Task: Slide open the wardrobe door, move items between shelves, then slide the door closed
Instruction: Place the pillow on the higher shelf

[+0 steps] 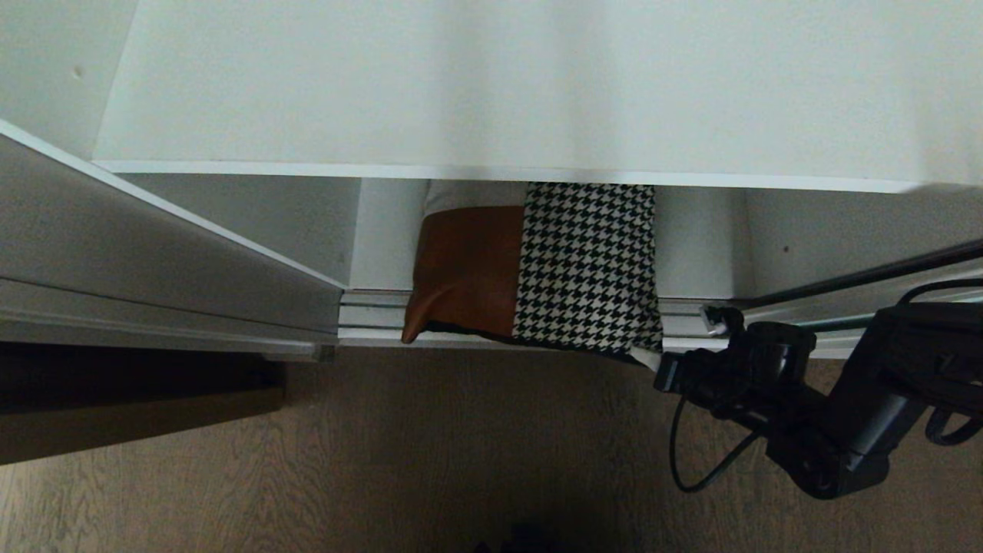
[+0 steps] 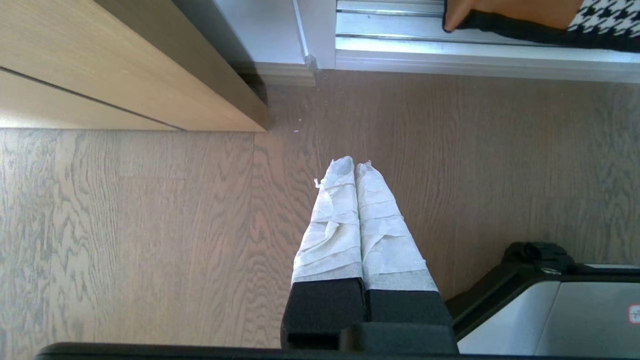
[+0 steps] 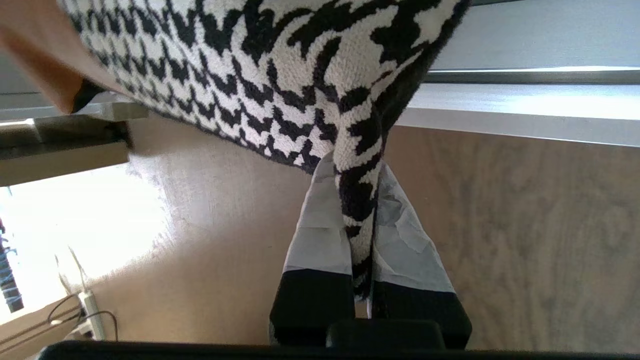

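The cushion (image 1: 537, 269), part tan-brown and part houndstooth, lies on a low white shelf (image 1: 695, 246) beneath a wider upper shelf (image 1: 491, 100). Its front edge hangs out over the floor track (image 1: 369, 311). My right gripper (image 1: 653, 359) is shut on the cushion's front right corner. In the right wrist view, houndstooth fabric (image 3: 280, 65) is pinched between the taped fingers (image 3: 320, 220). The wardrobe is open in the middle, with a sliding door panel (image 1: 169, 261) at the opening's left. My left gripper (image 2: 354, 165) hangs shut and empty over the floor, and the cushion's corner (image 2: 525, 15) shows beyond it.
Another framed panel edge (image 1: 845, 303) borders the opening on the right, just behind my right arm. A light wooden door (image 2: 125, 65) juts out over the floor on the left. Wood-grain floor (image 1: 461, 461) lies in front of the track. A power strip with cables (image 3: 90, 310) lies on the floor.
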`<state>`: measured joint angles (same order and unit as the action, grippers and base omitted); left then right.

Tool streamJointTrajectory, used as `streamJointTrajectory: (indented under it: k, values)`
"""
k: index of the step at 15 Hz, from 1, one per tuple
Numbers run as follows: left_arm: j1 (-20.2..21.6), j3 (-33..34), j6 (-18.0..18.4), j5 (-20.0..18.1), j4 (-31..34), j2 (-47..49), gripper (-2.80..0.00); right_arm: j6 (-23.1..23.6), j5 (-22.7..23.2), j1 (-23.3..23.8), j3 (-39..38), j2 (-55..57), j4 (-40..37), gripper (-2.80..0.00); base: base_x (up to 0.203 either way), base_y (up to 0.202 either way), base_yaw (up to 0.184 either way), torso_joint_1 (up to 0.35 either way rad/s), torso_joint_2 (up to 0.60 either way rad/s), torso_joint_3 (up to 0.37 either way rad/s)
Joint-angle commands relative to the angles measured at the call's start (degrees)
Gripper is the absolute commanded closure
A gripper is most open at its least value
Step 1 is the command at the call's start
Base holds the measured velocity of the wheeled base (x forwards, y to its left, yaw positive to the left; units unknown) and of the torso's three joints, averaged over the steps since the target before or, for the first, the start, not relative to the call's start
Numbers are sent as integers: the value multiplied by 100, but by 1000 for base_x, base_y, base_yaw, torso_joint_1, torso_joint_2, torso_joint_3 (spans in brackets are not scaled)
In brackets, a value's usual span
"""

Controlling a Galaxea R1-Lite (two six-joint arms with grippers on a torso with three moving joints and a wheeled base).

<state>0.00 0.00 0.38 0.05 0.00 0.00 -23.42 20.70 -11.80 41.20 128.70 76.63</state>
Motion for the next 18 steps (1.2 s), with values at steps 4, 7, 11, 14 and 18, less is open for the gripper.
streamJointTrajectory:
  k: [4, 7, 11, 14, 18]
  values:
    - [0, -12, 15, 4, 46, 18, 0, -5, 22, 222, -144, -73, 54, 0, 0, 0, 0, 0, 0, 0]
    - [0, -187, 191, -17, 511, 100, 0, -16, 21, 282, -373, -115, 109, 0, 0, 0, 0, 0, 0, 0]
    - [-6, -1152, -82, -190, 867, 1210, 0, -22, 22, 363, -406, -126, 168, 0, 0, 0, 0, 0, 0, 0]
    - [-9, -1569, -624, -1002, 947, 2811, 0, -22, 22, 363, -395, -90, 178, 0, 0, 0, 0, 0, 0, 0]
    - [-12, -1815, -1172, -2083, 448, 5131, 0, -22, 30, 363, -306, -82, 177, 0, 0, 0, 0, 0, 0, 0]
